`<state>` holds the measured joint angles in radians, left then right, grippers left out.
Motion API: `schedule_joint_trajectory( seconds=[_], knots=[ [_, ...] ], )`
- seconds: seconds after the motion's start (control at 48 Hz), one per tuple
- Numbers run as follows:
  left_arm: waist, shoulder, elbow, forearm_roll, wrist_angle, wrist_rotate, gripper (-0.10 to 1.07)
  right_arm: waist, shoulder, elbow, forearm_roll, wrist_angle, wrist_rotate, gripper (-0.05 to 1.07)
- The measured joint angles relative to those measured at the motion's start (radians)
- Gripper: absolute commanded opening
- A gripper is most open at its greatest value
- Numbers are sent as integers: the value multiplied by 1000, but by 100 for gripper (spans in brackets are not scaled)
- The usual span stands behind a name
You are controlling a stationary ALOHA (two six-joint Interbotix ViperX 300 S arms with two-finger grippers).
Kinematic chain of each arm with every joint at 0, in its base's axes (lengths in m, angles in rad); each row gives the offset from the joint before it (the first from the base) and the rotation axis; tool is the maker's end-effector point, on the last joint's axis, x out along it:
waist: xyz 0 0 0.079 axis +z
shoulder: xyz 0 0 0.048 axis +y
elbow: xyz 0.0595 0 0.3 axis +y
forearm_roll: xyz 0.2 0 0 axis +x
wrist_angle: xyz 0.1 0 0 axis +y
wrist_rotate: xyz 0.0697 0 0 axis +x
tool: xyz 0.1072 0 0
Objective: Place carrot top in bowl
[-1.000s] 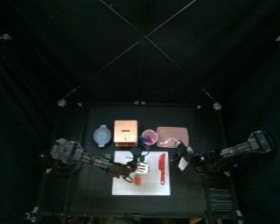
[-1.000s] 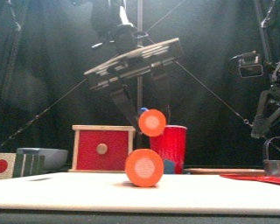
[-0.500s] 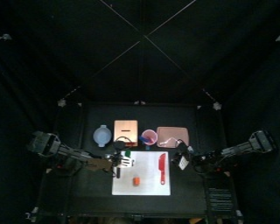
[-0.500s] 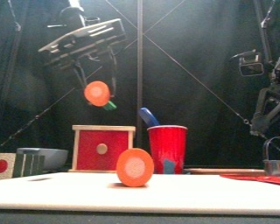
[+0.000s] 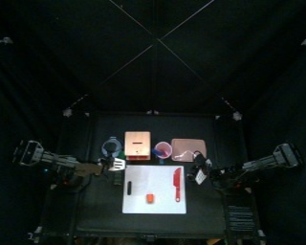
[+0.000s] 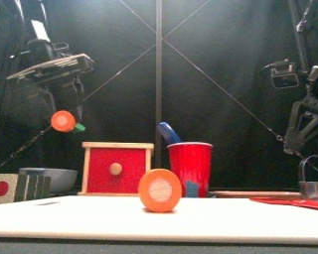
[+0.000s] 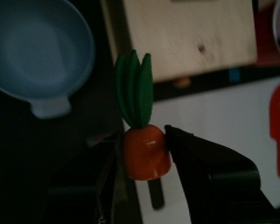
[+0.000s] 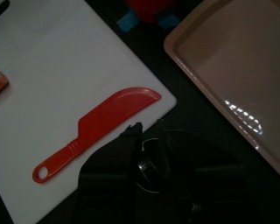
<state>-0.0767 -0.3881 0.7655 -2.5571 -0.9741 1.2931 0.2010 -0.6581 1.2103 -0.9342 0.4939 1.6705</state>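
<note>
My left gripper point(image 5: 119, 166) is shut on the carrot top point(image 7: 143, 150), an orange stub with green leaves point(image 7: 133, 83). It holds it in the air just beside the pale blue bowl point(image 5: 111, 147) at the table's left. In the front view the carrot top point(image 6: 64, 121) hangs under the left gripper point(image 6: 64, 91), above the bowl point(image 6: 49, 180). In the left wrist view the bowl point(image 7: 35, 51) lies to the left of the leaves. The rest of the carrot point(image 5: 150, 198) lies on the white cutting board point(image 5: 157, 204). My right gripper point(image 5: 201, 175) is open at the board's right edge.
A red knife point(image 5: 178, 182) lies on the board's right side. Behind the board stand a wooden box point(image 5: 138, 144), a red cup point(image 5: 163, 148) and a pinkish tray point(image 5: 187, 148). The right wrist view shows the knife point(image 8: 101, 131) and the tray point(image 8: 241, 66).
My left gripper has carried the carrot top left from above the cutting board to beside the bowl, and higher. The right arm has not moved.
</note>
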Motion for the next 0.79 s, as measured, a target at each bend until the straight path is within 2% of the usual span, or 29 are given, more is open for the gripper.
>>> schedule_joint_trajectory(
  seconds=[0.229, 0.417, 0.625, 0.792],
  knots=[
    [167, -51, 135, 187, 51, 5, 74, -3, -11, 0, 31, 2, -2, 63],
    [270, -34, 224, 270, 156, 3, 80, -3, -31, -2, 52, 2, -2, 63],
    [304, -18, 255, 321, 206, 3, 94, -12, -52, -8, 63, 2, -2, 63],
    [311, -18, 264, 344, 207, 2, 97, -23, -54, -14, 74, 2, -2, 63]
  ],
)
